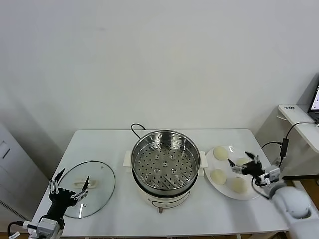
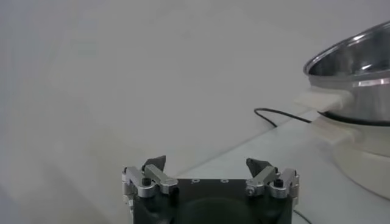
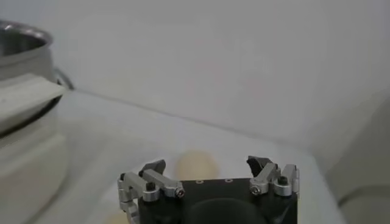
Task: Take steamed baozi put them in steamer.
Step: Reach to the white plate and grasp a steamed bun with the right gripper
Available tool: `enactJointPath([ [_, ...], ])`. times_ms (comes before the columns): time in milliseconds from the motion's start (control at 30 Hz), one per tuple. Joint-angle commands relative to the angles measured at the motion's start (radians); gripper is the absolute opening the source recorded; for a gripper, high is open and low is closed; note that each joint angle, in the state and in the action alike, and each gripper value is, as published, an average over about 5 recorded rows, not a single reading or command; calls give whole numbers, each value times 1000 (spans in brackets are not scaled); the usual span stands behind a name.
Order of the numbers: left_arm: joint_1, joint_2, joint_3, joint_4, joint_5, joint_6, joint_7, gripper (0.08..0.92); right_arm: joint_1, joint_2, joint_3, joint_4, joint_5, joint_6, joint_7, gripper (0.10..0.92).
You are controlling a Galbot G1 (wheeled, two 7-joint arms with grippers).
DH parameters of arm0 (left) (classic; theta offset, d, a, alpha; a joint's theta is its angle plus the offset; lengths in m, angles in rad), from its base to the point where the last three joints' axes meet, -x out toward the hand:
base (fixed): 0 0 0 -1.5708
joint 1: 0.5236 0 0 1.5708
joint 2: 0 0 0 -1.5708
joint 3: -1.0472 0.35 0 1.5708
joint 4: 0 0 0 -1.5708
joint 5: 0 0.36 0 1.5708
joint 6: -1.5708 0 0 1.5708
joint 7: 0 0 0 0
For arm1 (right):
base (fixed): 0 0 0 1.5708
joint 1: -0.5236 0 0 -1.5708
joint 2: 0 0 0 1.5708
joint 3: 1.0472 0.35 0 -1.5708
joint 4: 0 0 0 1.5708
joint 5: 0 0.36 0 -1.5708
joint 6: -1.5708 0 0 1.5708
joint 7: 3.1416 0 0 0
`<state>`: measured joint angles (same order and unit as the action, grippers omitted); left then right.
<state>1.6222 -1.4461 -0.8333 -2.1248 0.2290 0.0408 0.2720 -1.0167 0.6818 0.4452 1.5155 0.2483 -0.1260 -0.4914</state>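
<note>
The steamer [image 1: 165,159], a shiny perforated steel basket on a white base, stands mid-table and holds nothing. Several cream-white steamed baozi lie on a white plate [image 1: 230,167] to its right: one at the back [image 1: 221,152], two nearer the front [image 1: 218,176] [image 1: 239,184]. Another is partly hidden behind my right gripper [image 1: 244,163], which hovers open over the plate's right side. In the right wrist view a baozi [image 3: 196,165] lies just beyond the open right gripper [image 3: 207,164]. My left gripper [image 1: 70,184] is open above the glass lid, with nothing in it [image 2: 206,163].
A round glass lid [image 1: 94,179] lies flat at the table's front left. The steamer's black cord [image 1: 135,128] runs off behind it. A second desk [image 1: 299,122] with cables stands to the right. The table's front edge is close to both arms.
</note>
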Motion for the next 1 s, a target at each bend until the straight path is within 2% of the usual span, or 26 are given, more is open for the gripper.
enactJointPath([
  [33,-7,-1,4,-1,1,-1,0,823,299,-260,-198,-166,-204,157,-357,823],
  [200,-12,-5,6,-2,8,6,-2,823,755,-266,-624,-299,-339,200,-546,823],
  [367,-10,-17,2,1,26,9,-8,823,1001,-172,-911,-408,-397,212,-582,823],
  [600,-2,-17,-11,-20,21,13,-15,823,1071,36,-1053,-608,-466,243,-568,823],
  [1000,12,-24,-20,-36,20,15,-19,823,1019,215,-1068,-759,-471,256,-450,823],
])
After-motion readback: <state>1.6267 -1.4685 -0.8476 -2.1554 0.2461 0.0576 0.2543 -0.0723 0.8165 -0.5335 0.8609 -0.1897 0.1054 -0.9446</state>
